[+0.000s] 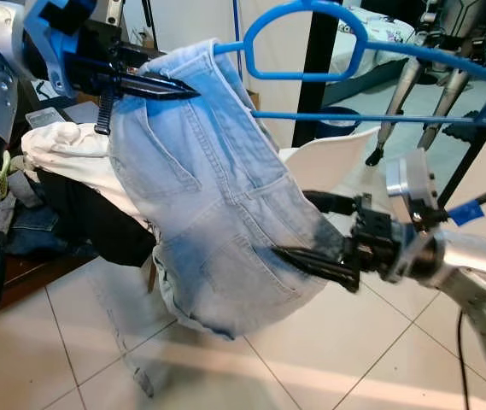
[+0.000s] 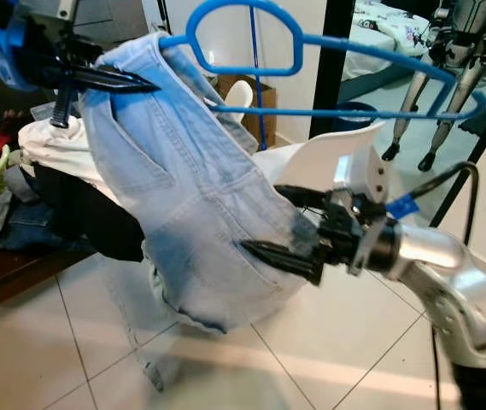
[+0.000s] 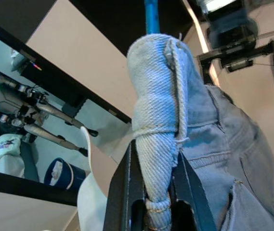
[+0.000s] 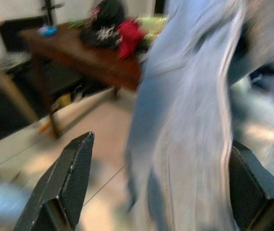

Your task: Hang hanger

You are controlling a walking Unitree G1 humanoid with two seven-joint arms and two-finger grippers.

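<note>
Your left gripper (image 1: 170, 87), upper left of frame, has its fingers clamped on the waistband of the jeans (image 1: 217, 196), which drape over the blue hanger (image 1: 336, 60) at top centre. Your right gripper (image 1: 307, 231), lower right, holds its fingers spread wide around the hanging denim.

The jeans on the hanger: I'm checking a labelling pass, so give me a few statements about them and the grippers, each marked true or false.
1. The left gripper is clamped on a bunched fold of the light blue jeans. True.
2. The hanger is red. False: it is blue.
3. The right gripper is open, with the jeans between its fingers. True.
4. The jeans lie flat on the tiled floor. False: they hang above it, draped over the hanger.
</note>
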